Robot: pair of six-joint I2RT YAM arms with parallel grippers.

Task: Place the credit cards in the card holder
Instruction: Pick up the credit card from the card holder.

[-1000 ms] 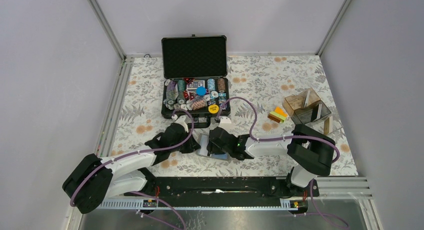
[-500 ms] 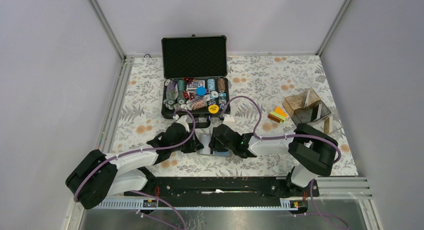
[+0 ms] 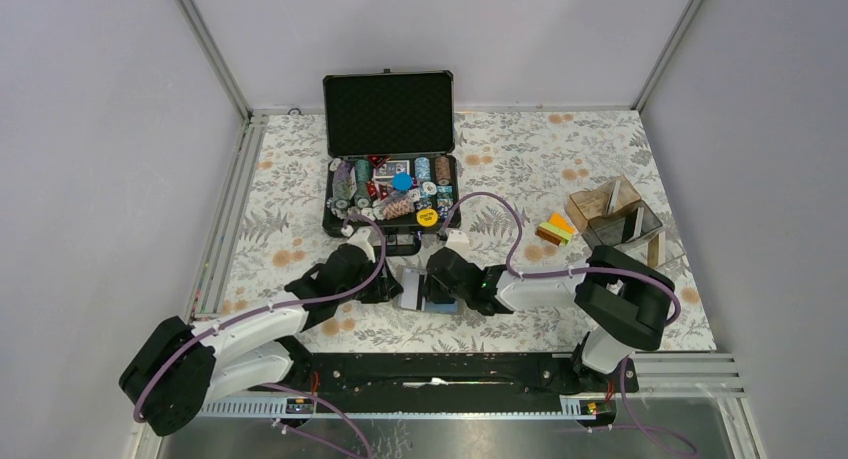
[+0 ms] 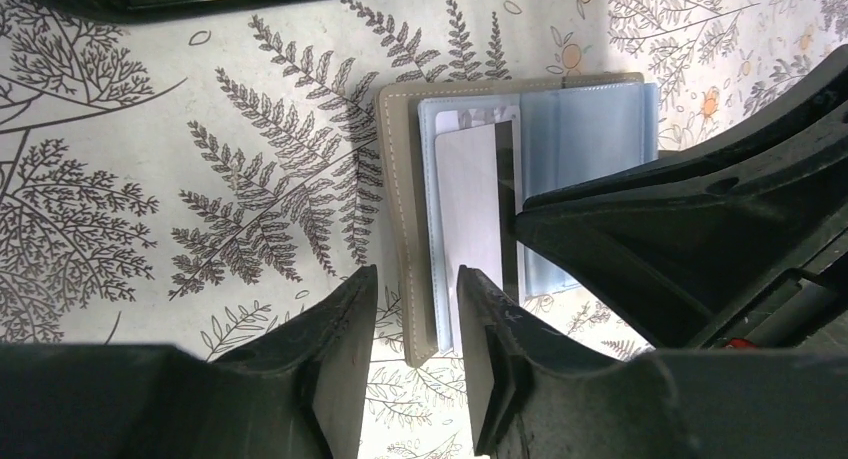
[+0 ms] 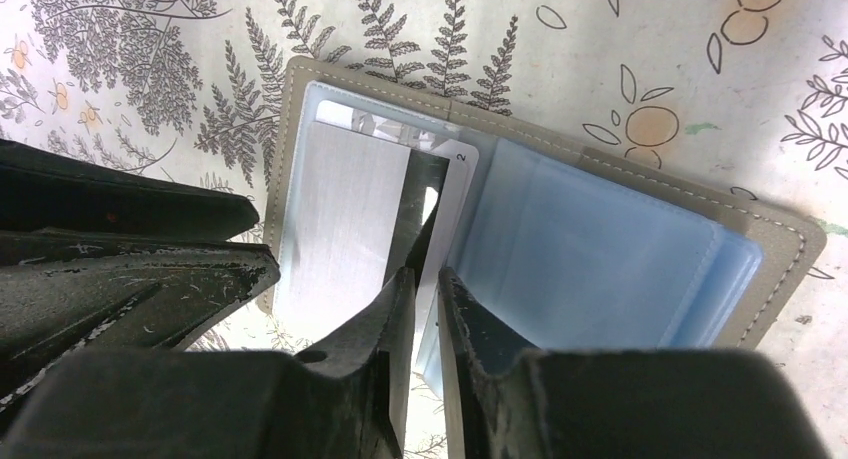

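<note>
The card holder [image 3: 415,279] lies open on the floral table between my two grippers, grey cover [image 4: 395,179] outermost and light blue sleeves [image 5: 590,259] inside. A silvery-white card with a black stripe [image 5: 345,209] rests on its left panel. My left gripper [image 4: 412,299] is open, its fingers on either side of the holder's near left edge without touching it. My right gripper [image 5: 425,294] has its jaws only narrowly apart, with the striped card's right edge running in between them. Small orange, yellow-green and brown things lie on the table to the right.
An open black chip case [image 3: 392,179] full of chips stands just behind the holder. A clear brownish acrylic box [image 3: 620,219] sits at the right, beside the small coloured things. Grey walls close the table on three sides.
My left gripper has gone from shut to open beside the holder. The right jaws have narrowed round the striped card's edge. The holder's left panel shows more.
</note>
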